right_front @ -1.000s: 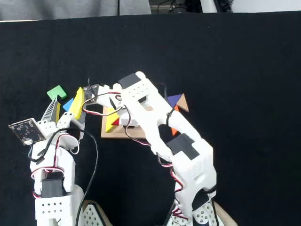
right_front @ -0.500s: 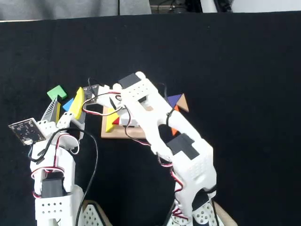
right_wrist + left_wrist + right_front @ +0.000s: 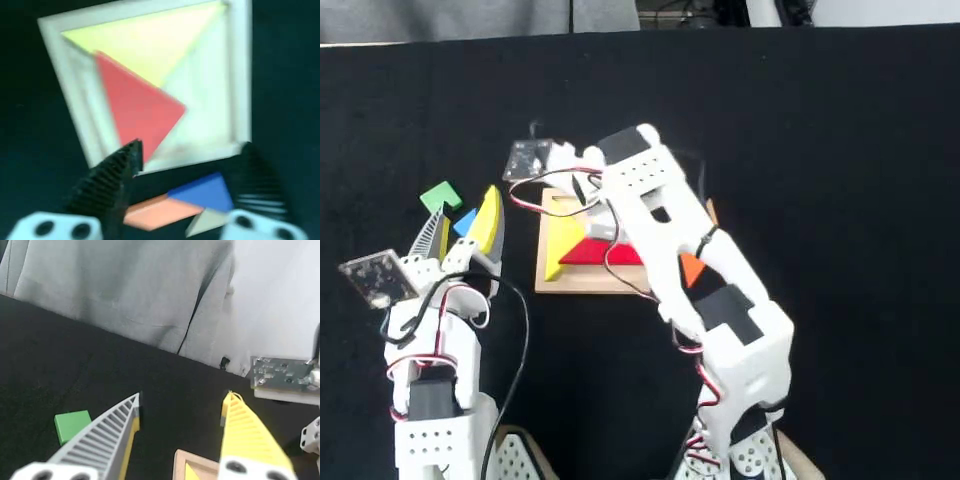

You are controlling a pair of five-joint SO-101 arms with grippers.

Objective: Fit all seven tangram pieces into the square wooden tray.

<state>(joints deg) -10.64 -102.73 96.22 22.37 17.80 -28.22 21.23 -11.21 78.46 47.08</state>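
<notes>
Two pieces lie in the square wooden tray [image 3: 240, 75]: a yellow triangle [image 3: 150, 42] along one wall and a red triangle [image 3: 140, 112] edge to edge with it (the remaining floor is bare wood). Just outside one wall, on the black bench [image 3: 820, 150], a blue piece [image 3: 200, 192], an orange piece [image 3: 150, 212] and a tan piece [image 3: 207, 226] sit touching. The right jaws hang wide open above that wall, holding nothing. The left jaws, also spread and empty, stand beside the tray, with a green square [image 3: 441, 195] near them.

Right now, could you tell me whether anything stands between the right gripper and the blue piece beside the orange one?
Nothing visible does: the blue piece lies uncovered ahead of the open right gripper, just outside the tray, with the orange piece touching it.
</notes>
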